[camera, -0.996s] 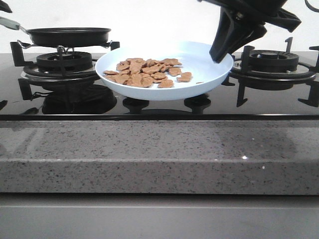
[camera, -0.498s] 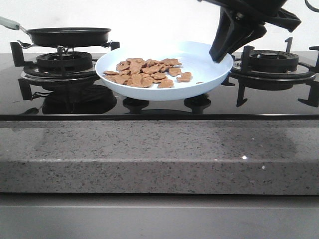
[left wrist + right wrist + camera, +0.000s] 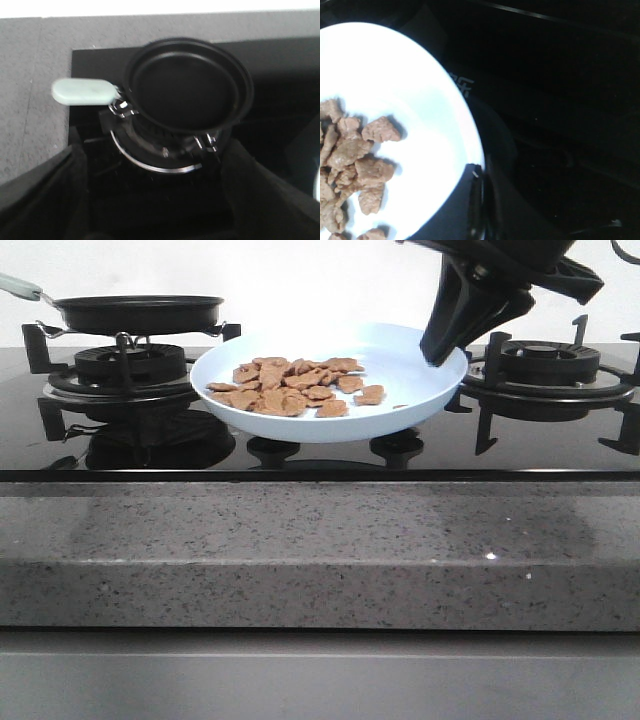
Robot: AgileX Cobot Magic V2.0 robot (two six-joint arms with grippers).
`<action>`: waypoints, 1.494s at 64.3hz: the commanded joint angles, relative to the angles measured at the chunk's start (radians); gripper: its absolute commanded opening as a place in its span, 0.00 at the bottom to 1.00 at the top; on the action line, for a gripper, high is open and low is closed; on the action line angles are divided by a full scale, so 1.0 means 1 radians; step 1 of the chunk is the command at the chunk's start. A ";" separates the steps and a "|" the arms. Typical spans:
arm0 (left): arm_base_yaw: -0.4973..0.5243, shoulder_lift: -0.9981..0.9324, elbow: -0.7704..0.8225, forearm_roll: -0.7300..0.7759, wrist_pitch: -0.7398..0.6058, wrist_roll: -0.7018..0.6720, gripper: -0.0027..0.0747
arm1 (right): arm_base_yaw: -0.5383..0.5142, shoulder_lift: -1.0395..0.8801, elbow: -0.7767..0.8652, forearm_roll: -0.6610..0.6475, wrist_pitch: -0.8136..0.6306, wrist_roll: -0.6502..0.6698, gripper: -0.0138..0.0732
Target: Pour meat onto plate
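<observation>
The pale-blue plate sits between the two burners with the meat, a heap of small reddish-brown pieces, on its left half. My right gripper comes down from the upper right and is shut on the plate's right rim. In the right wrist view one finger lies over the rim of the plate, clear of the meat. Whether the plate rests on the glass I cannot tell. My left gripper hangs open above the black frying pan, holding nothing.
The empty frying pan with a pale-green handle stands on the left burner. A second burner grate is right of the plate. The black glass hob ends at a grey stone counter edge.
The dark tip of the left arm at the front view's top left corner has gone out of view. Plate, meat and right gripper have barely moved.
</observation>
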 commanded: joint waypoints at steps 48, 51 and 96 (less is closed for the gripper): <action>-0.230 -0.513 0.499 0.341 -0.127 -0.382 0.74 | 0.001 -0.050 -0.023 0.031 -0.041 -0.007 0.03; -0.230 -0.515 0.506 0.341 -0.127 -0.382 0.74 | 0.001 -0.050 -0.023 0.031 -0.041 -0.007 0.03; -0.230 -0.506 0.504 0.341 -0.127 -0.382 0.74 | -0.015 -0.041 -0.111 0.006 -0.036 -0.007 0.03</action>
